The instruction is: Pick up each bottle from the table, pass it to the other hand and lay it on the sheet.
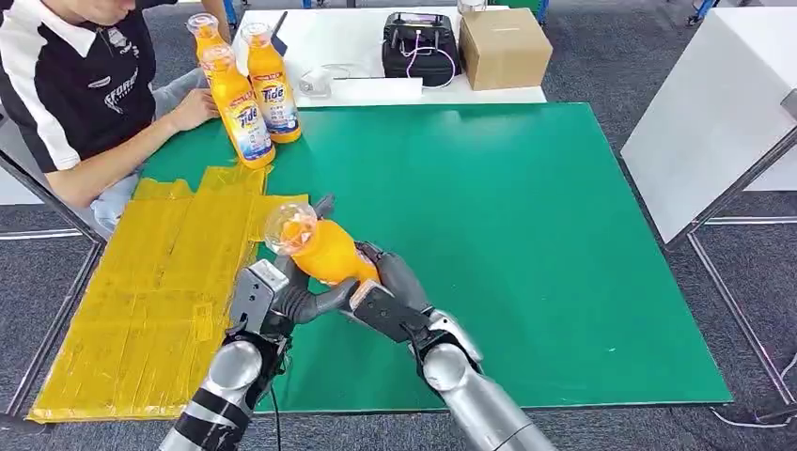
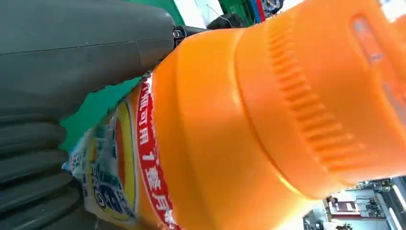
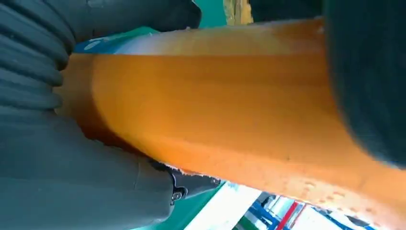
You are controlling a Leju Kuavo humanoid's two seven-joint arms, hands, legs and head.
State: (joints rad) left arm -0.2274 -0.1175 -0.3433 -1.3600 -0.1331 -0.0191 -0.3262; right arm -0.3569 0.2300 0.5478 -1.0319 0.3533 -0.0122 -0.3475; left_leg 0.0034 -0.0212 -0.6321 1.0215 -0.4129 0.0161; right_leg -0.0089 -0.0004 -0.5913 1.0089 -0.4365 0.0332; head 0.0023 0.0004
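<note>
An orange Tide bottle with a clear cap is held tilted above the green table, near its front left part. My left hand grips it from the left, with a finger reaching up behind it. My right hand wraps its lower end from the right. Close up, the bottle lies against my left hand, and the bottle fills my right hand. The yellow sheet lies flat to the left of both hands. Three more bottles stand upright at the back left.
A person sits at the table's left, one hand by the standing bottles. Behind the green mat are a cardboard box and a black device on a white surface. A white table stands to the right.
</note>
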